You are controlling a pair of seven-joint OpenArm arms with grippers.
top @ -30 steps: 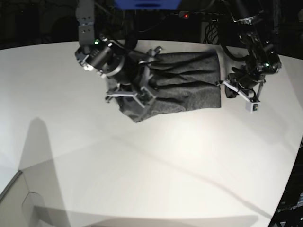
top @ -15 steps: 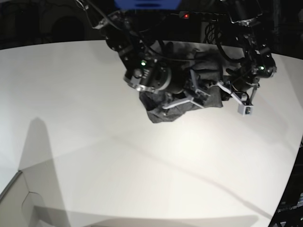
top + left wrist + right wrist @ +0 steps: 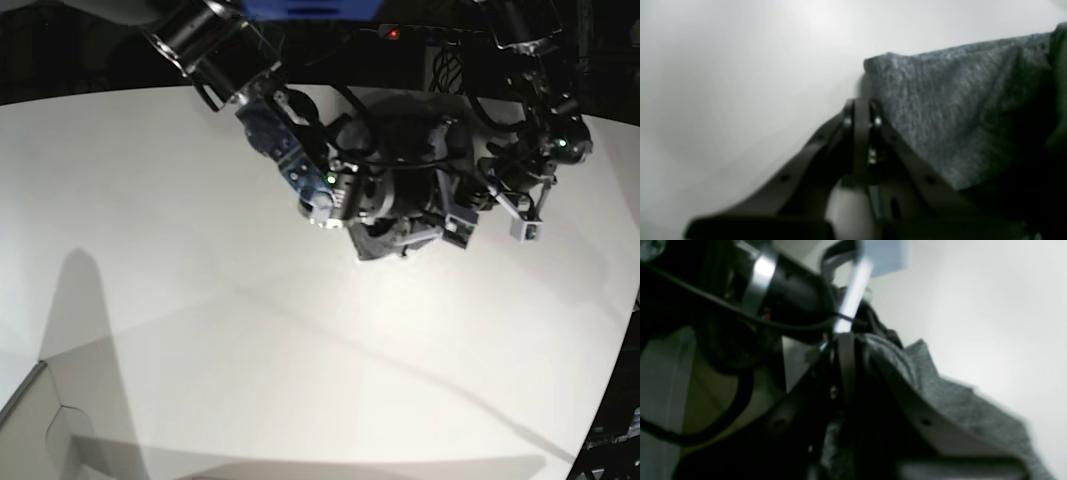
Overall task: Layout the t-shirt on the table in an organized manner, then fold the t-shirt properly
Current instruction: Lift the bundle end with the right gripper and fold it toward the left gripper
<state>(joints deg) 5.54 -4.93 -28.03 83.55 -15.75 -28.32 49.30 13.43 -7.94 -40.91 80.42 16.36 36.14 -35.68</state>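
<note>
The dark grey t-shirt (image 3: 410, 115) lies bunched at the back of the white table (image 3: 300, 350), its left part lifted and carried over to the right. My right gripper (image 3: 455, 225) is shut on the t-shirt, and in the right wrist view the fabric (image 3: 940, 396) drapes off the closed fingertips (image 3: 845, 338). My left gripper (image 3: 482, 187) sits at the shirt's right edge. In the left wrist view its fingers (image 3: 860, 106) are pressed together beside the cloth's corner (image 3: 940, 100), with nothing visibly pinched. The right arm hides much of the shirt.
The white table (image 3: 740, 66) stretches wide to the left and front of the shirt. A pale box corner (image 3: 40, 420) shows at the front left. Dark equipment and cables stand behind the table's far edge (image 3: 100, 95).
My right arm has swung from the shirt's left end across to the right, dragging that end over the rest, close to the left gripper. The left gripper has barely moved.
</note>
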